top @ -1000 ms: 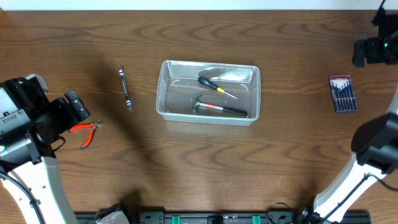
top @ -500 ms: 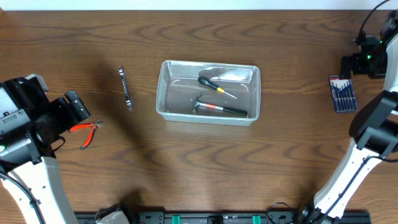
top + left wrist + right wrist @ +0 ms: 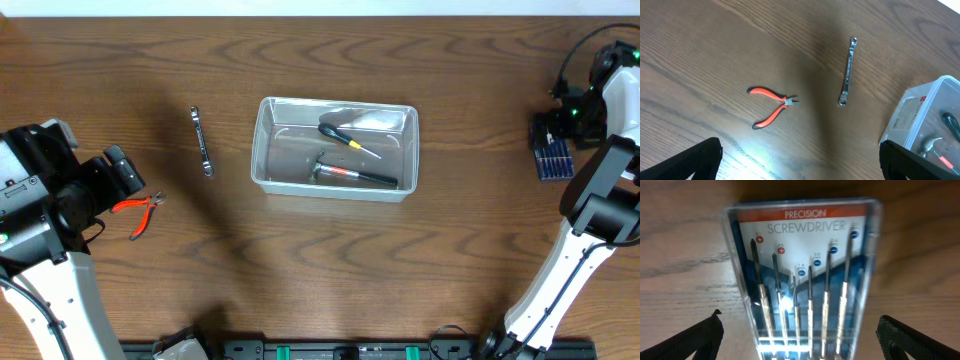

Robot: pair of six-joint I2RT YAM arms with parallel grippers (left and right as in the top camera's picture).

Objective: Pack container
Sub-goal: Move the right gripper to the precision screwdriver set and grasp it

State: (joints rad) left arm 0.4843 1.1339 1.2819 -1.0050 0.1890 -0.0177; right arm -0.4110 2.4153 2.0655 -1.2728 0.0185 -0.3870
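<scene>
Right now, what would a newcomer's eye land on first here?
The clear container in the middle, holding a hammer and a screwdriver. The precision screwdriver case fills the right wrist view, under the open right gripper. Red pliers and a wrench lie left of the container.

Loose tools lying around on the wood-grain table (image 3: 300,270)

Red-handled pliers (image 3: 774,106) were left of centre in the left wrist view, nose pointing right and handles splayed. A silver wrench (image 3: 847,71) lay well apart at their upper right, nearly upright in frame. Middle of the overhead shot had a hammer (image 3: 350,176) with a black grip, and a black-handled screwdriver (image 3: 345,138) just above it. The right wrist view was basically all clear case (image 3: 802,275) labelled PRECISION SCREWDRIVER, six drivers inside, glare along the bottom.
</scene>
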